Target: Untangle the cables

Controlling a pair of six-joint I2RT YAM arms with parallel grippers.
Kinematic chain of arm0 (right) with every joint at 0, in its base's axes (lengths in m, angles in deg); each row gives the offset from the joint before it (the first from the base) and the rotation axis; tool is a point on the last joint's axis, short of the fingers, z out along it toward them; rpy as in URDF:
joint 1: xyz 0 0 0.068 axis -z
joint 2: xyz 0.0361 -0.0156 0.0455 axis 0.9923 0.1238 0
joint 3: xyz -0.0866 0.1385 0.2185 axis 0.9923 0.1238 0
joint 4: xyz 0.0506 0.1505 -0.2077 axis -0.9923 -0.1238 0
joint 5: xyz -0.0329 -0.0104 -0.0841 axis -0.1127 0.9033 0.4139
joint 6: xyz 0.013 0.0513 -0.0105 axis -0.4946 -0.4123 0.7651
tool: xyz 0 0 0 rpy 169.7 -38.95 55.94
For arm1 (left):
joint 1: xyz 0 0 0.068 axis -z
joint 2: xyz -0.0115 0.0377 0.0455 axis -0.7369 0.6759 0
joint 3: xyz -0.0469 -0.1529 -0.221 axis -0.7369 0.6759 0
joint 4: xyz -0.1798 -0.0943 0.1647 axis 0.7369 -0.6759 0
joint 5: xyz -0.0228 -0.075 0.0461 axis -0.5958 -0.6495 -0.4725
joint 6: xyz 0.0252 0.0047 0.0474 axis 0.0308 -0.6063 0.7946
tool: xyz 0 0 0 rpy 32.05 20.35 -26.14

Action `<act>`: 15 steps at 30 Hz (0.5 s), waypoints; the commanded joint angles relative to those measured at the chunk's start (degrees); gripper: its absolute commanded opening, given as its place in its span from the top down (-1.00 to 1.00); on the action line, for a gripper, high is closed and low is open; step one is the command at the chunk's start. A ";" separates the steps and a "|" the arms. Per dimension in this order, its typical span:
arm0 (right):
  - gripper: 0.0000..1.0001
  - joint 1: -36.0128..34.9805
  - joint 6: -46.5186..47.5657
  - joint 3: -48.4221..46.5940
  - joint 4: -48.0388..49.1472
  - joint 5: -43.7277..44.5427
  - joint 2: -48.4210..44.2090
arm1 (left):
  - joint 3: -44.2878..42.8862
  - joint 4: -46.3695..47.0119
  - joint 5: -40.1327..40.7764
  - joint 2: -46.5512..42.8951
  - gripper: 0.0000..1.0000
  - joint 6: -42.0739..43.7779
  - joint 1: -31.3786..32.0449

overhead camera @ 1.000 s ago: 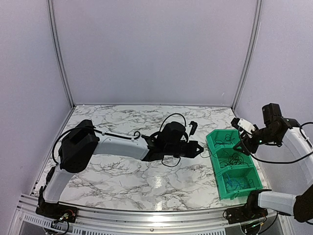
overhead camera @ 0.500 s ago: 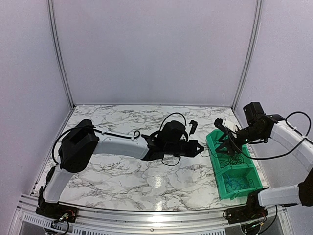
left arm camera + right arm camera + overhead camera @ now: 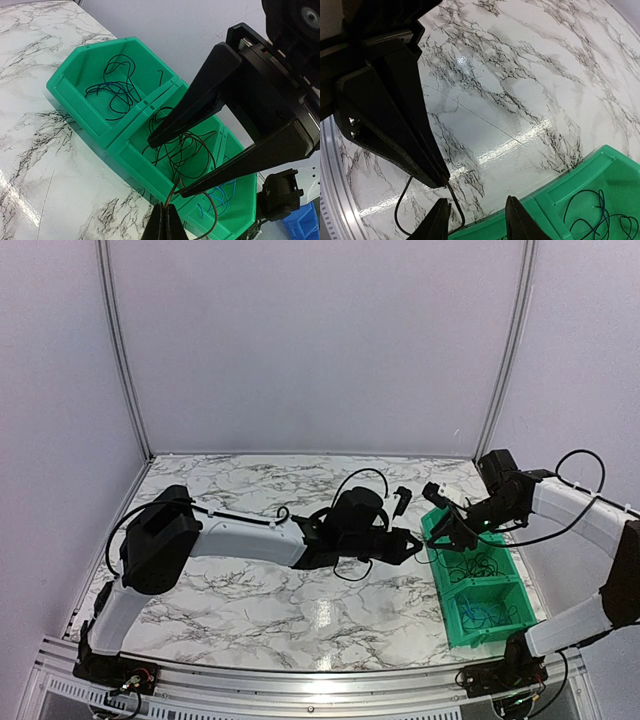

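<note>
Swinging in from the right wall, the right pincer (image 3: 441, 527) now hangs partly open just beside the left pincer (image 3: 408, 545), which is clamped on one thin dark wire (image 3: 171, 194) at the left edge of the green bin (image 3: 85, 112); more cables (image 3: 119, 92) lie looped in its compartments. Light, limp and slippery, that wire likely wants pinching close to the left pincer's hold.

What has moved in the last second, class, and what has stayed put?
The right gripper swung left across the green bin and now hangs open next to the left gripper. Nothing was grasped or released. The left gripper stays shut on a thin cable; the bin has not moved.
</note>
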 commanded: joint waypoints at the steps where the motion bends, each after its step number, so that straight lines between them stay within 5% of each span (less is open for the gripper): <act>1: 0.31 -0.67 -0.29 -2.04 1.85 -1.93 0.06 | -0.69 0.31 -0.83 -1.75 1.00 1.94 0.66; 4: 0.52 -0.69 -0.12 -1.79 1.90 -2.14 0.48 | -0.56 0.40 -0.80 -1.76 1.00 1.90 0.68; 12: 0.37 -0.63 1.98 -1.64 -0.08 -2.05 1.86 | -0.08 0.64 0.03 -2.14 1.00 1.84 0.68; 15: 0.46 -0.69 2.51 -1.73 -0.68 -2.15 2.23 | -0.08 0.66 0.01 -2.06 1.00 1.75 0.68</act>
